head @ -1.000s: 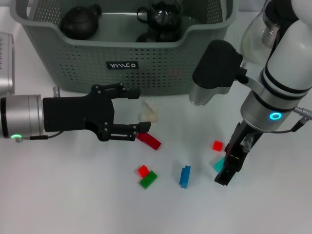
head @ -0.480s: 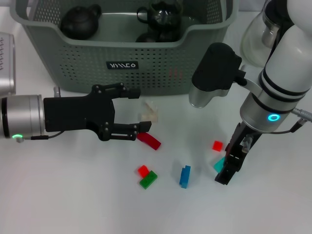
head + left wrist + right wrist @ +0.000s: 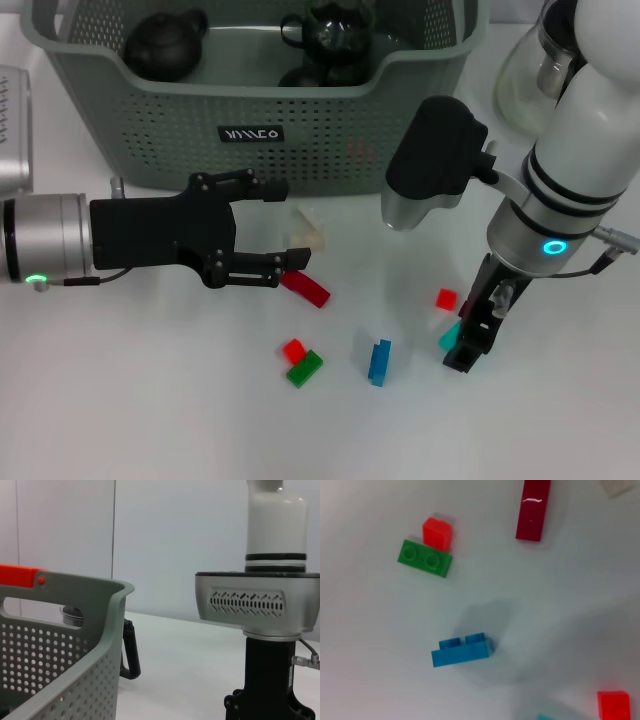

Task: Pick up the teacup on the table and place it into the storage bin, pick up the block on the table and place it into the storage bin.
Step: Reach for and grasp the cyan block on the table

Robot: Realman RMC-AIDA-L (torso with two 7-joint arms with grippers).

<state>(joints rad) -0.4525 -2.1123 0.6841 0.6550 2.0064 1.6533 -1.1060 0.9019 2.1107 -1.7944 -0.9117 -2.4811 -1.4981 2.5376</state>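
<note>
Left pincer (image 3: 268, 228) spread before the perforated plastic storage bin (image 3: 130, 120); right pincer (image 3: 468, 340) (grip unclear) at a teal block (image 3: 448, 336).

Grey-green perforated storage bin (image 3: 300, 130) holds dark teapots; blue block (image 3: 379, 361) lies nearby.

You see only a sliver of the teal block (image 3: 449, 335): the right gripper (image 3: 470, 338) covers most of it, so its jaws' grip stays unclear. The storage bin (image 3: 300, 130) is cut off at the head view's upper edge.
</note>
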